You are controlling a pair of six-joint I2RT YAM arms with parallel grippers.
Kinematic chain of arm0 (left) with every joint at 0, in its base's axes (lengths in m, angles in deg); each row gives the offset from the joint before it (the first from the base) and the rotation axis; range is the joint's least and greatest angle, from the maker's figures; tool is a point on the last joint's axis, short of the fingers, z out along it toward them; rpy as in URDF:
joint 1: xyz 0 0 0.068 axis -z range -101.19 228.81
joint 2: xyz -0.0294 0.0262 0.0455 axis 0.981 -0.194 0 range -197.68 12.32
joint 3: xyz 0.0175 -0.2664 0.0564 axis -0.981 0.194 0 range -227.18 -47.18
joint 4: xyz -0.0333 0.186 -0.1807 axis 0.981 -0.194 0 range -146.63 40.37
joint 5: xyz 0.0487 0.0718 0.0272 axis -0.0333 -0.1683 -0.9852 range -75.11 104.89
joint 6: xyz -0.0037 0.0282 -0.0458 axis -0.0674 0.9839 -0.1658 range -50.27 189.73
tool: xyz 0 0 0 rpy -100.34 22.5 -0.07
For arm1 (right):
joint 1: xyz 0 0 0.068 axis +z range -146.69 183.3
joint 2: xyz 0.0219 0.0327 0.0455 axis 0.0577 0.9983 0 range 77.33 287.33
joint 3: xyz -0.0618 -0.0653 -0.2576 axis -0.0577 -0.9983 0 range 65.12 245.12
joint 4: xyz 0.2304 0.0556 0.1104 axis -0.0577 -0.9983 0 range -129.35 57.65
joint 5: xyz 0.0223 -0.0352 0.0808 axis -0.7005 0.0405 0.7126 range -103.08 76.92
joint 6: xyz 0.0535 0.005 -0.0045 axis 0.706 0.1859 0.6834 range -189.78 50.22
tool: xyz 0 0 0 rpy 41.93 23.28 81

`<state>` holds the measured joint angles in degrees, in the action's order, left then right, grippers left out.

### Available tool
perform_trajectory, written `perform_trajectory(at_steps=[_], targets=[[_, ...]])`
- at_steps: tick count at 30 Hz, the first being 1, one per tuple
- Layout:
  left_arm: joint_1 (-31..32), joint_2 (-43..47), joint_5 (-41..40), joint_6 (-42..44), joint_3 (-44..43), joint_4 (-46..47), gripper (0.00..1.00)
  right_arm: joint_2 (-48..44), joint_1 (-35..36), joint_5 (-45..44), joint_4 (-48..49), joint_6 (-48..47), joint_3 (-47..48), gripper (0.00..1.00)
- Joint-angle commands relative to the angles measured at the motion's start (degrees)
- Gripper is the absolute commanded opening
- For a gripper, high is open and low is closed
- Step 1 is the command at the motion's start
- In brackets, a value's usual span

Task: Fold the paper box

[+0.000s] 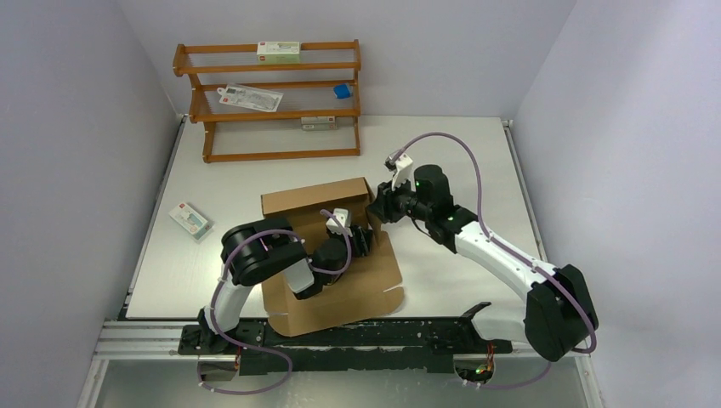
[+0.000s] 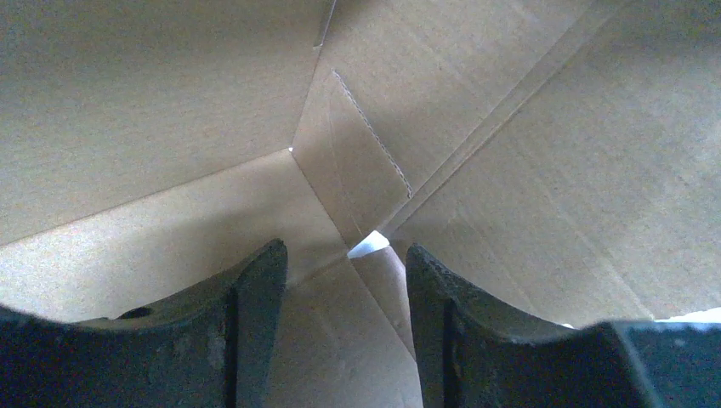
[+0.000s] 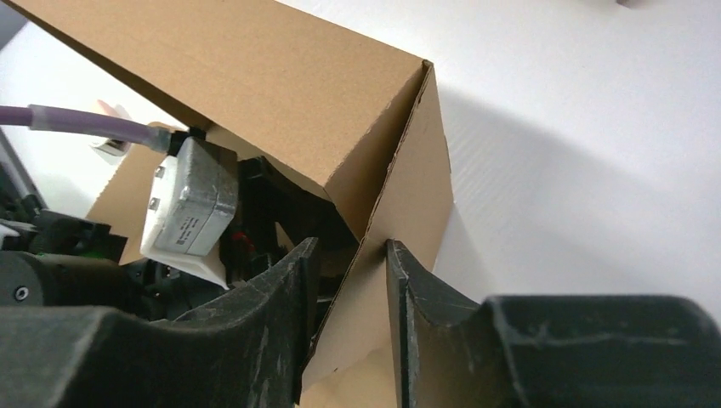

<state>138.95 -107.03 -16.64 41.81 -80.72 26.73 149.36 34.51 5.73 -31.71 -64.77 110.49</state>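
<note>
The paper box (image 1: 310,201) is brown corrugated cardboard in the middle of the table. Its back wall stands up and its front flap (image 1: 349,293) lies flat. My left gripper (image 1: 364,242) reaches inside it. In the left wrist view that gripper (image 2: 345,248) is open, facing an inner corner of the box (image 2: 357,170) with nothing between its fingers. My right gripper (image 1: 378,204) is at the right end of the back wall. Seen from the right wrist, it (image 3: 351,245) is open astride the upright side flap (image 3: 408,195), whose edge passes between the fingers.
An orange-brown wooden rack (image 1: 272,102) stands at the back, holding white cartons (image 1: 279,51) and a small blue item (image 1: 342,91). Another white carton (image 1: 190,218) lies on the table to the left. Grey walls close in on both sides.
</note>
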Motion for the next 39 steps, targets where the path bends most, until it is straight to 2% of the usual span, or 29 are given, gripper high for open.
perform_trajectory(at_steps=[1, 12, 23, 30, 39], targets=[[0.03, 0.61, 2.83, -0.03, 1.66, 0.88, 0.59, -2.57, 0.66, 4.75, 6.84, 4.69, -2.01, 0.40], [0.05, 3.60, 2.29, 1.35, 4.16, 2.22, 0.61, -3.94, 0.55, 8.87, 13.83, 7.76, -6.51, 0.49], [-0.09, 10.43, 2.00, 1.06, 8.49, 1.98, 0.64, -5.88, 0.53, 9.07, 15.00, 8.57, -8.02, 0.56], [-0.11, 19.67, 1.27, -2.09, 11.42, -7.38, 0.66, -5.22, 0.53, 10.57, 14.98, 8.83, -8.39, 0.58], [-0.11, 28.37, -2.70, -6.96, 15.17, -23.78, 0.60, -4.40, 0.57, 14.43, 18.90, 10.31, -10.51, 0.59]])
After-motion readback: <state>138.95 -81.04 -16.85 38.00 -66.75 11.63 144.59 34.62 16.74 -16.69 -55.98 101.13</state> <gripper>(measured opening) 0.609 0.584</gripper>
